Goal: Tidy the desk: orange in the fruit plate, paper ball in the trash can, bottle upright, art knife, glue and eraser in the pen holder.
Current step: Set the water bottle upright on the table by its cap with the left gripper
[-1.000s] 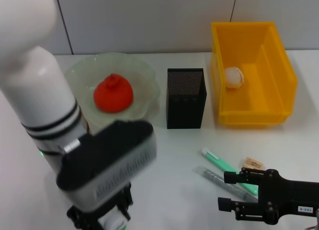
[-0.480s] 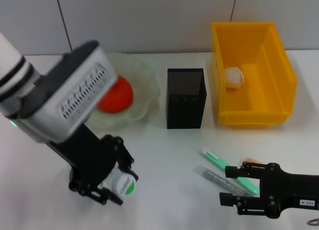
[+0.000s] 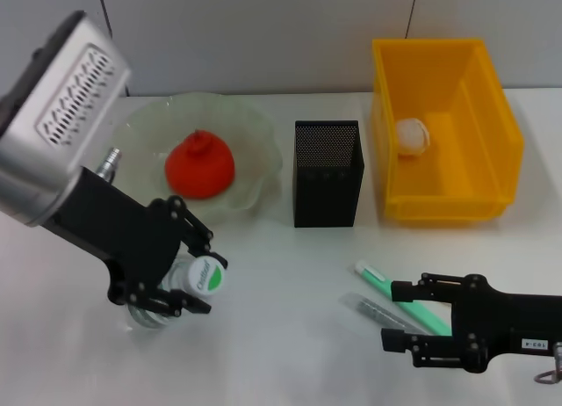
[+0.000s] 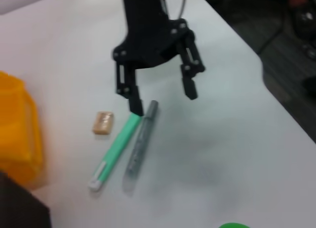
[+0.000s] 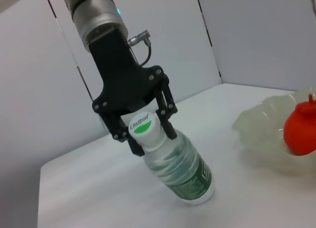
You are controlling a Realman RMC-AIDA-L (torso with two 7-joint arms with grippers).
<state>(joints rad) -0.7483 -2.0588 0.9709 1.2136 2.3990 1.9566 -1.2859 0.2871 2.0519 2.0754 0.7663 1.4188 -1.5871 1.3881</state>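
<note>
My left gripper [image 3: 205, 283] is shut on the neck of the clear bottle [image 3: 147, 314], just under its green and white cap. In the right wrist view the left gripper [image 5: 152, 139] holds the bottle [image 5: 180, 171] tilted, base on the table. The orange [image 3: 200, 165] lies in the glass fruit plate [image 3: 256, 151]. The paper ball [image 3: 413, 135] sits in the yellow trash can [image 3: 450, 195]. My right gripper [image 3: 395, 316] is open over the green art knife [image 3: 402, 298] and the grey glue [image 3: 372, 311]. The left wrist view shows the eraser [image 4: 102, 123] beside them.
The black mesh pen holder [image 3: 327, 173] stands between the plate and the yellow can. In the left wrist view the table's edge [image 4: 276, 97] runs to the right of the right gripper [image 4: 163, 97]. A grey panel wall closes the back.
The left arm has swung up and back, and the bottle has gone from lying flat toward upright in its grip. The right gripper has hardly moved.
</note>
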